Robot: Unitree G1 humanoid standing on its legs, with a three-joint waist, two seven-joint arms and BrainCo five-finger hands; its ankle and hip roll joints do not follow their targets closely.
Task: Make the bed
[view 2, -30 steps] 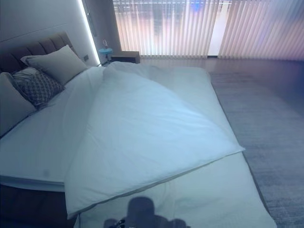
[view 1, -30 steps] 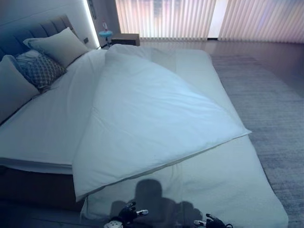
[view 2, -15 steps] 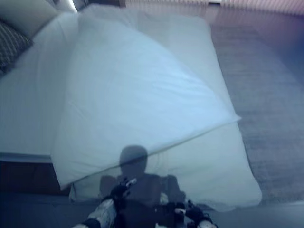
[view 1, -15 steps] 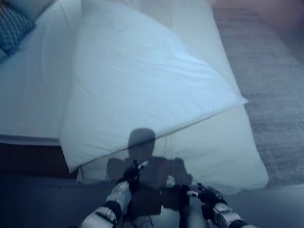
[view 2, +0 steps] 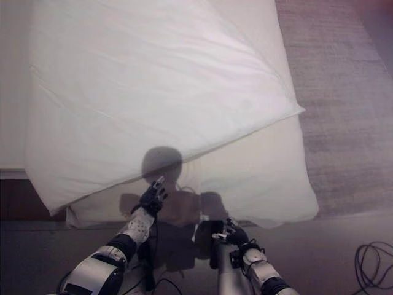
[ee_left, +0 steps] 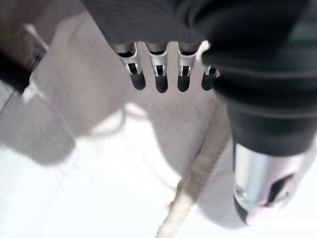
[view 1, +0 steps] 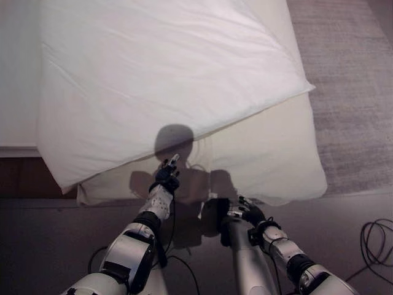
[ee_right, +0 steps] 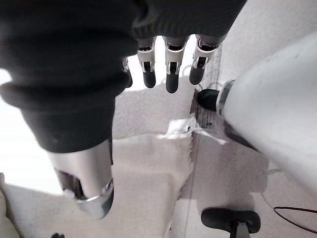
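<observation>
Fingers of left hand (view 1: 166, 178) and right hand (view 1: 250, 215) hang straight, apart from the duvet (view 1: 159, 80).

The white duvet (view 1: 166, 80) runs off the top of the picture, so its far end can't be seen. The bed (view 1: 270, 166) is cut off there too. The grey rug (view 1: 350, 92) runs off at the right side.

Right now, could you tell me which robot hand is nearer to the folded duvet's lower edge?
The left. The left robot hand reaches up at the side of the bed, fingers straight, just short of the duvet edge. The right robot hand hangs lower, over the floor, farther from it.
</observation>
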